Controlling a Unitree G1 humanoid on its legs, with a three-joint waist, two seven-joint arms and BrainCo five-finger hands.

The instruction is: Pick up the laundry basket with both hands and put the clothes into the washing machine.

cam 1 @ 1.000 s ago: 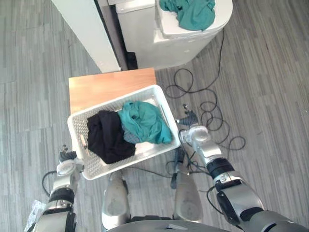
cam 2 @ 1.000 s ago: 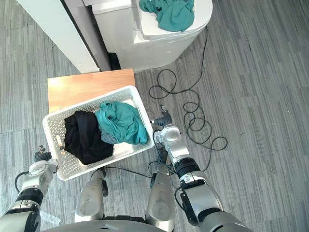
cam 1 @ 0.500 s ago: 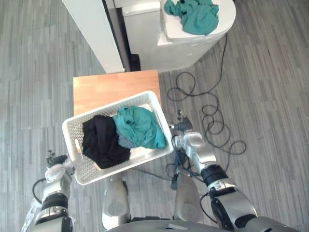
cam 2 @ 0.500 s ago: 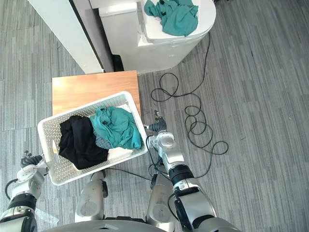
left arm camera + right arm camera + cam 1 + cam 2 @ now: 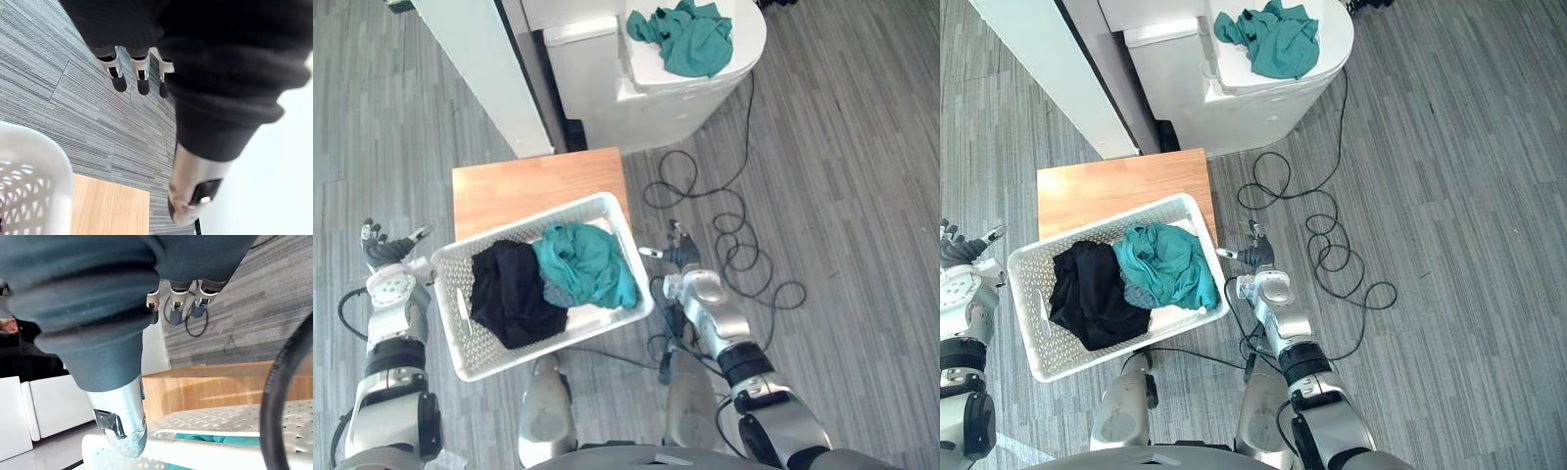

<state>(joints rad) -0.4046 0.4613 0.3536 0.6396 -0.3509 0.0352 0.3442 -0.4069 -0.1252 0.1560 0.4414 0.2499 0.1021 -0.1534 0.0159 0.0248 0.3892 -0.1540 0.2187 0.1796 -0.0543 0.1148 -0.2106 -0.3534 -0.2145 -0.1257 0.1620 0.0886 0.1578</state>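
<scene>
Left hand (image 5: 389,269): just beside the left end of the white perforated plastic laundry basket (image 5: 458,318), fingers straight and spread, clear of the rim, holding nothing. The left wrist view confirms straight fingers over bare floor.

Right hand (image 5: 683,264): just beside the basket's right side, fingers and thumb straight, nothing held. Contact with the rim cannot be confirmed.

Basket: between the two hands and gripped by neither. It holds a crumpled black garment (image 5: 509,299) toward its left end and a bunched teal garment (image 5: 587,264) toward its right, the two touching.

Beyond the basket: a small light-brown wooden tabletop (image 5: 524,186). The basket's far end lies over the tabletop's near edge and its near end overhangs.

Well beyond the basket: a white round-fronted washing machine (image 5: 656,93), with a separate teal cloth (image 5: 687,39) lying on top. Whether that cloth sits in the opening cannot be determined.

Assessment: the two-handed pickup is not secured. Outstanding are closing both hands on the basket, carrying it to the machine, and loading both garments.
</scene>
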